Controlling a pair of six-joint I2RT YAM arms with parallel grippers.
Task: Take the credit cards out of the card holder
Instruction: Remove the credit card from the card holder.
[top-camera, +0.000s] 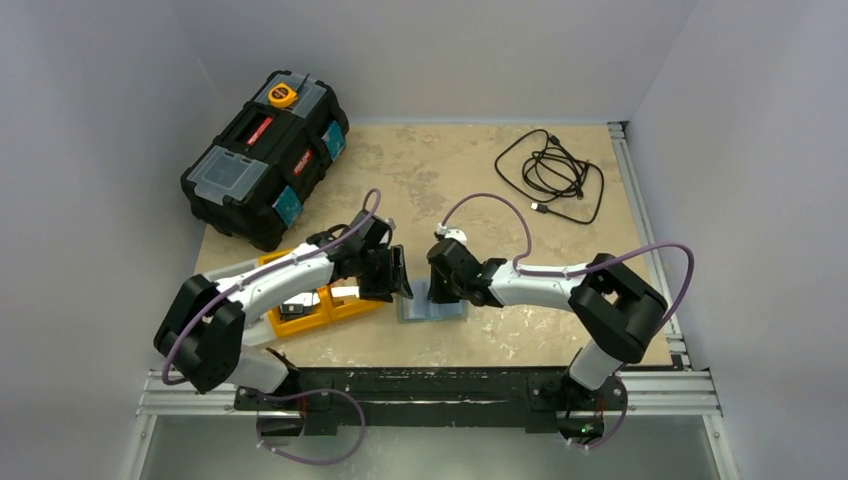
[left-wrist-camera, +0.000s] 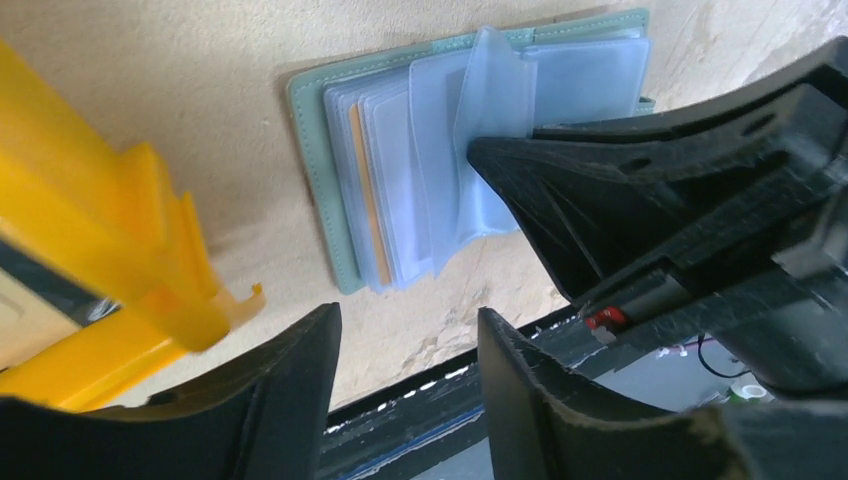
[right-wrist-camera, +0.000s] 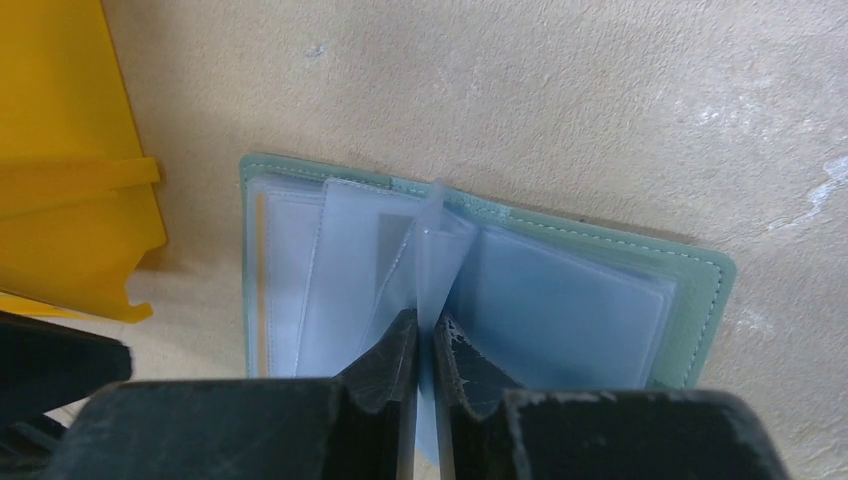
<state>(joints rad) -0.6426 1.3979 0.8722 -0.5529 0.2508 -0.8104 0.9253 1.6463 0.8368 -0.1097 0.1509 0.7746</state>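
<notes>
Lying open on the bench (top-camera: 450, 180), the card holder (right-wrist-camera: 700, 300) sits beside the orange tray (right-wrist-camera: 60, 150). Right jaws are clenched on its upright clear sleeve (right-wrist-camera: 437, 255); left jaws hang released nearby.

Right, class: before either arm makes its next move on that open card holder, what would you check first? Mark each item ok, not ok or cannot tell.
1. Card holder lies open, flat on the table: ok.
2. Right pincer is shut on one clear sleeve, which stands up from the others: ok.
3. Left pincer is open with nothing between its fingers: ok.
4. A credit card sits inside the pinched sleeve: cannot tell.
5. Orange tray lies beside the holder and does not overlap it: ok.
</notes>
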